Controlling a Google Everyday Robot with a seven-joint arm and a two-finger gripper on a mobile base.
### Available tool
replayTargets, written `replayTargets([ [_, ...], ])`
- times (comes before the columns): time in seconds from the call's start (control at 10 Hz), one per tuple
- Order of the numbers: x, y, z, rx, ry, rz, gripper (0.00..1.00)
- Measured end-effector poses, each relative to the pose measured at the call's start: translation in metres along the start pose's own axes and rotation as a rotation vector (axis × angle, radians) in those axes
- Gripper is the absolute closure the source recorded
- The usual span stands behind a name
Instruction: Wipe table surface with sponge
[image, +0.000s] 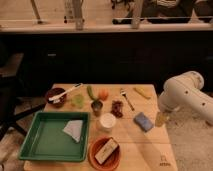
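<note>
Arm: white, bulky links enter from the right edge, elbow bent high, forearm angled down and inward toward the right side of the table surface (145, 150). The gripper (160, 120) hangs pointing down at that right edge, just beside the sponge (143, 121) and not touching it; fingers spread apart, nothing between them. Sponge: blue pad lying flat on the wood, right of the white cup (106, 121), free of any grip. Surface: light planks, small dark mark (164, 162) at the near right corner. Green tray (30, 135) at near left with a pale folded cloth (74, 129) in it; orange plate (95, 155) at the near edge carrying a tan-and-dark block (107, 150). Far side: dark bowl (50, 95) with a white utensil (67, 92) across it, small food items, a fork (126, 98). Room: dark cabinet front behind the table, bright rail above, speckled floor at right.
</note>
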Motion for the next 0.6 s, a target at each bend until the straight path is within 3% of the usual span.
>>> replayTargets([
  [0.6, -0.012, -0.001, 0.048, -0.002, 0.016, 0.008, 0.20],
])
